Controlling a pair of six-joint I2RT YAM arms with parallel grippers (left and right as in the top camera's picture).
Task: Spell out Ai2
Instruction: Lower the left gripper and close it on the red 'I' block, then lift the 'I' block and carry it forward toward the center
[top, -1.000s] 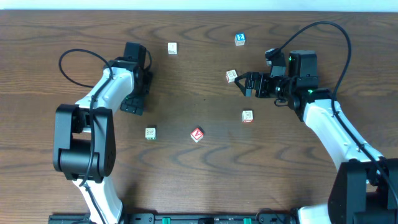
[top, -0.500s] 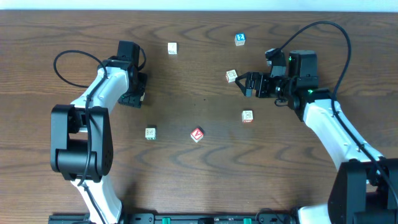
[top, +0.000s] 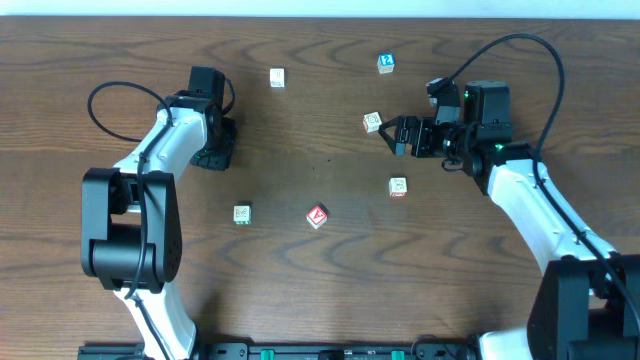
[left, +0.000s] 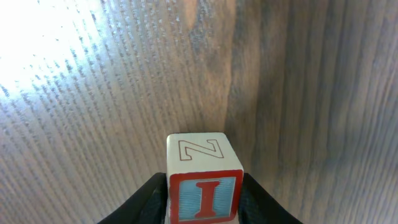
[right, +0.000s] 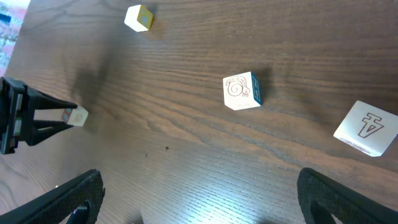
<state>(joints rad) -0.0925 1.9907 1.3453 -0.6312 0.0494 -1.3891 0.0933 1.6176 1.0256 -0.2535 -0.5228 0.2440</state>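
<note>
Right now the I cube (left: 204, 190) is sitting low in the centre of the left wrist view. Its red letter is facing the camera and an outlined Z is showing on its side face. The left gripper (top: 213, 152) is clamping it, with one dark finger (left: 149, 200) pressing on each side. From overhead this grip is sitting in the upper left of the frame, and the cube itself is hiding under the gripper.

The A cube (top: 317, 216) is lying near the lower centre of the overhead frame, turned at an angle. The blue 2 cube (top: 386, 63) is resting near the top, right of centre. All three are lying well apart, so no part of the word is standing in a row yet.

The right gripper (top: 392, 136) is hovering in the upper right of the overhead frame with its jaws spread wide, holding nothing. A pale cube (top: 372, 122) is sitting just beside its tips. Three more pale cubes are lying scattered across the wooden table (top: 320, 290).

By my reading, the step in hand is taking hold of the I. The next move is calling for a straight lift off the wood. Then it is asking for a carry toward the A, setting the I down just right of it with the letter facing up.
</note>
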